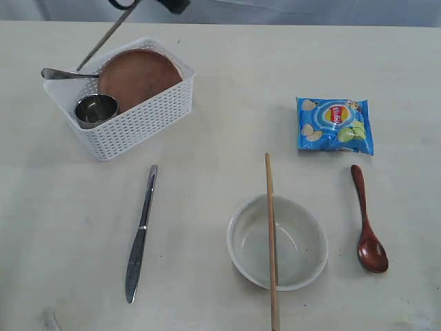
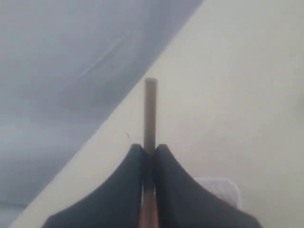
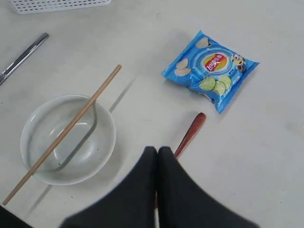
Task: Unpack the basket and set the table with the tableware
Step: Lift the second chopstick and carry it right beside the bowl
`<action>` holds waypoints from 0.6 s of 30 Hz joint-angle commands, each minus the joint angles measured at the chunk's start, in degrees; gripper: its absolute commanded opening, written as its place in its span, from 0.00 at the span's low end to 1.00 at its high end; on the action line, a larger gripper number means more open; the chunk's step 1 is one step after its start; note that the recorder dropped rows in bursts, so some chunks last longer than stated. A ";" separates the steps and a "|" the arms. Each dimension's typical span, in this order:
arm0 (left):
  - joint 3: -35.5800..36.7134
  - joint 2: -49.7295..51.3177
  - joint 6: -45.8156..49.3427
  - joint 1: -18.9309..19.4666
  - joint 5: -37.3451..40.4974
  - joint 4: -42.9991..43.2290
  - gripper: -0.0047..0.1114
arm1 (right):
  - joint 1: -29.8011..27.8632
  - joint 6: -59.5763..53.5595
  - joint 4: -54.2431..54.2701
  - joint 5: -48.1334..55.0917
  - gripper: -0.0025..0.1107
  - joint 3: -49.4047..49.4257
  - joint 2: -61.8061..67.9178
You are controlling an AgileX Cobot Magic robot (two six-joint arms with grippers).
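Slippage is looming: the left jaws are pinching one chopstick [image 1: 107,38] near its end, tilted above the basket [image 1: 148,121] with the plate [image 1: 138,72] inside. Right jaws are hanging closed, empty, near the bowl [image 1: 306,258] carrying the other chopstick [image 1: 271,234].

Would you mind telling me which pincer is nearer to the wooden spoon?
Right. The right pincer, shut, hangs high above the table, nearer the wooden spoon; the left pincer is far off by the basket, gripping a chopstick.
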 commanded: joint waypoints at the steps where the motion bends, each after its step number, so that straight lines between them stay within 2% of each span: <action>1: -0.14 -4.45 -5.15 -0.29 2.24 -13.73 0.04 | -0.01 4.52 -5.01 -1.01 0.02 0.10 -0.49; 7: 0.38 -6.66 -5.05 -0.29 6.40 -37.59 0.04 | -0.01 5.44 -7.57 -0.32 0.02 0.15 -0.75; 8: 1.56 -6.66 -3.10 -0.29 6.99 -45.39 0.04 | -0.01 5.32 -7.21 -0.16 0.02 0.71 -1.80; 9: 2.53 -6.66 -2.19 -0.59 6.86 -47.54 0.04 | -0.01 5.32 -7.07 -0.16 0.02 1.40 -2.25; 11: 5.71 -6.66 -1.63 -2.37 5.84 -50.36 0.04 | -0.01 7.54 -6.59 0.33 0.02 4.08 -3.79; 13: 9.87 -6.66 -1.46 -5.63 1.69 -57.42 0.04 | -0.01 8.55 -2.80 2.11 0.02 6.23 -4.37; 14: 12.76 -6.66 0.95 -8.52 -2.31 -62.87 0.04 | -0.01 7.92 0.63 2.84 0.02 6.82 -4.37; 18: 17.01 -6.66 2.43 -14.69 -6.01 -71.77 0.04 | -0.01 8.97 5.00 2.02 0.02 6.82 -4.37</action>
